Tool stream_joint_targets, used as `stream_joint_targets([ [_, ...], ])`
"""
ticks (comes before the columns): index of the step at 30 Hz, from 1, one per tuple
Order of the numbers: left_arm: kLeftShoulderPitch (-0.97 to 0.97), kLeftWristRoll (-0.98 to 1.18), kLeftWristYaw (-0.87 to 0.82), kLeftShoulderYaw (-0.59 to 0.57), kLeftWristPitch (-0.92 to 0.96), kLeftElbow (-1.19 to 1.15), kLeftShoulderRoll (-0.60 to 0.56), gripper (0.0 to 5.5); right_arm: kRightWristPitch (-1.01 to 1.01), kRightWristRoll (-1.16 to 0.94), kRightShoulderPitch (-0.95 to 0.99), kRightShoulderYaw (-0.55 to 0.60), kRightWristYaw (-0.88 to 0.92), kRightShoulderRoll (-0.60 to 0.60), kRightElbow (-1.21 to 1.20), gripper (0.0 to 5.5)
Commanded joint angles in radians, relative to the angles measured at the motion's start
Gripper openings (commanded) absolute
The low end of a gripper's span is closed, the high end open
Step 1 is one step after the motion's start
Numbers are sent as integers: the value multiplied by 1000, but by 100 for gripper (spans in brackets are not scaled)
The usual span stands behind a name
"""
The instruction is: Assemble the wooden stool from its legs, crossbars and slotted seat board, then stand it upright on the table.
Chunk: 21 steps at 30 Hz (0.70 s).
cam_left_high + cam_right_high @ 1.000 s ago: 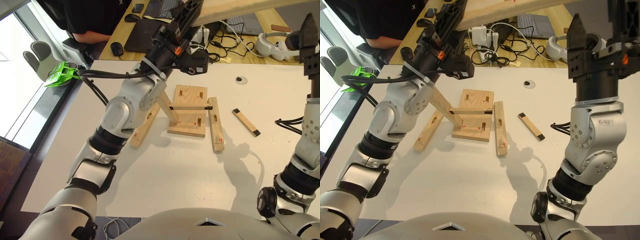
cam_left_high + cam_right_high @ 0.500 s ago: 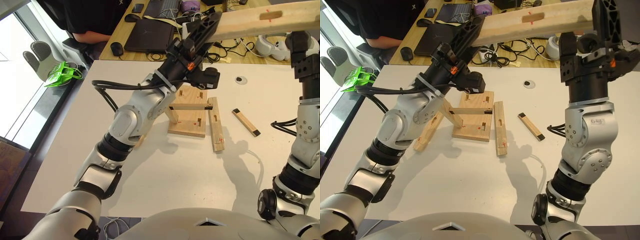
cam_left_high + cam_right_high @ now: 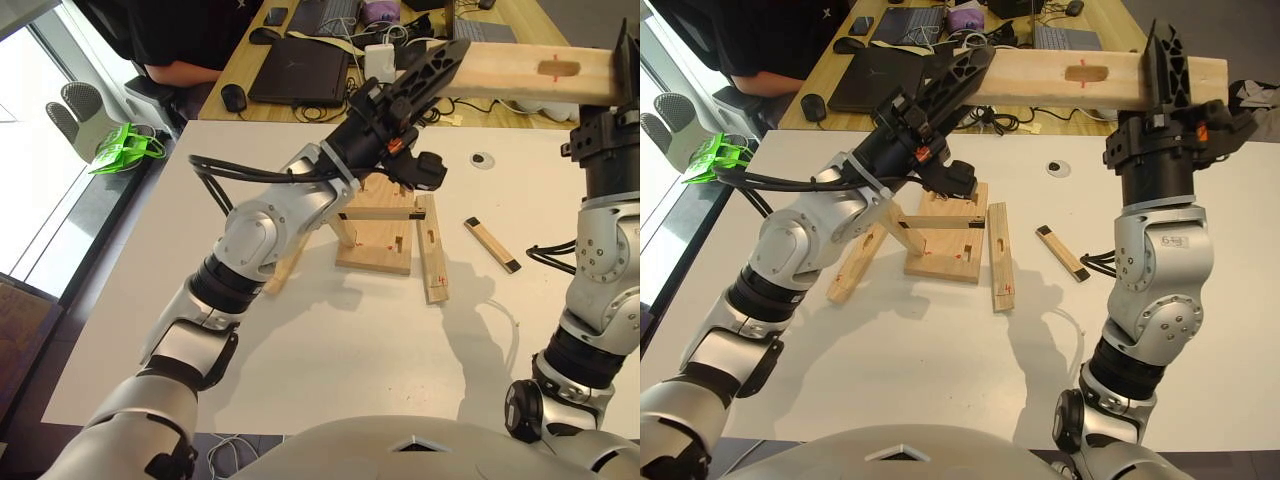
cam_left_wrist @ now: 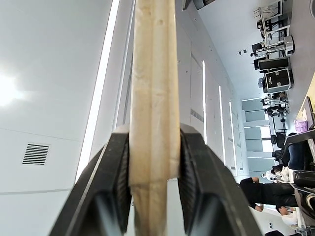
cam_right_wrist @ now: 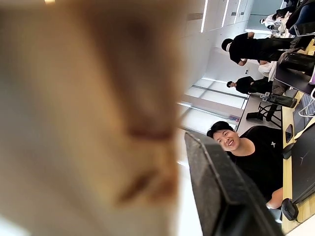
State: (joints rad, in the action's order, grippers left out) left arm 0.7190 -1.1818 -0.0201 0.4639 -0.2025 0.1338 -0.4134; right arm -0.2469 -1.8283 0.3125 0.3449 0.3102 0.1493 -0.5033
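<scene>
Slotted leg held level, raised above the table.
Pale wood, oval slot with red mark. Left gripper clamped tight on one end; right gripper at other end, grip indeterminate.

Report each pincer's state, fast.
Left pincer: shut on the wooden leg.
Right pincer: at the leg's other end; open or shut cannot be told.

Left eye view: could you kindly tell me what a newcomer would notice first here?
The long slotted wooden leg stands out, held high over the table, with the left gripper clamped on one end and the right gripper at the other. Below it, the seat board lies flat on the table with a partly built frame on it and a loose leg beside it.
</scene>
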Motion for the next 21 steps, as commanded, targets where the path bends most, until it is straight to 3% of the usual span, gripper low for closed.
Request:
stream_joint_targets([
  [1, 27, -9, -13, -5, -16, -20, -4, 103, 7, 1, -9, -1, 13, -15, -7, 130],
  [8, 42, 9, -6, -6, -42, -60, -13, 103, 15, 6, -9, 2, 25, -28, -5, 106],
  [9, 45, 5, -15, -7, -45, -61, -15, 139, 18, 8, -10, 3, 28, -30, -5, 106],
  [21, 42, 0, -22, -17, -49, -73, -22, 312, 34, 23, 7, 26, 38, -16, 31, 100],
])
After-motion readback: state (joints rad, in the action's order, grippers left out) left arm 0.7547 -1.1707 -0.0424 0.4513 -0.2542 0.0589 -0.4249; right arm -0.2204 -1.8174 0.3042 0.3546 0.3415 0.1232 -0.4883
